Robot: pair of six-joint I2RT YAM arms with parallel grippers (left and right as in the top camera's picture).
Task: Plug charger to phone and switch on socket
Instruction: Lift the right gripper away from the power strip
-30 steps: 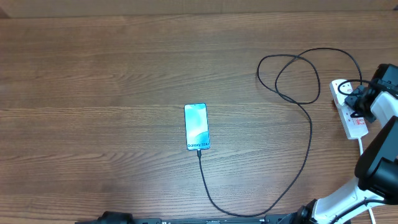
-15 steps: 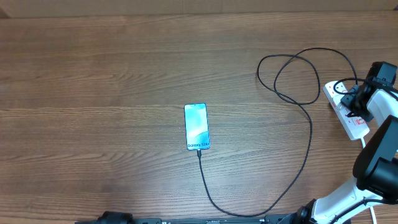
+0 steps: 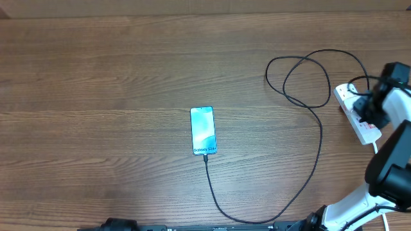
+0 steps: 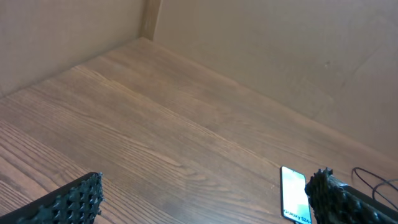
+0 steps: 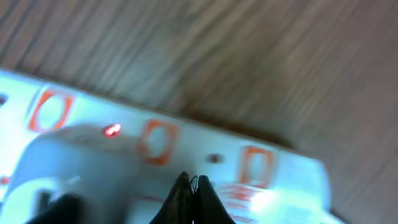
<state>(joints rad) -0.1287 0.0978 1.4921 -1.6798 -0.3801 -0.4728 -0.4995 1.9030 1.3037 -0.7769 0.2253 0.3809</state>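
The phone (image 3: 203, 130) lies flat mid-table, screen lit, with the charger cable (image 3: 319, 147) plugged into its lower end. The cable runs in a curve to the right, loops, and reaches the white socket strip (image 3: 358, 119) at the right edge. My right gripper (image 3: 367, 108) is shut, tips together right over the strip. In the right wrist view the shut tips (image 5: 191, 186) are at the strip's face (image 5: 261, 186) among red switches; a small red light (image 5: 112, 130) glows. My left gripper (image 4: 205, 199) is open and empty; in its wrist view the phone (image 4: 293, 194) shows by its right finger.
A brown wall (image 4: 261, 43) rises behind the table's far edge. The strip's thick white cord (image 3: 374, 149) runs down toward my right arm's base (image 3: 359, 205).
My right gripper shifted slightly toward the table's near edge along the socket strip, and the strip moved a little with it. The phone, cable and left arm have not moved.
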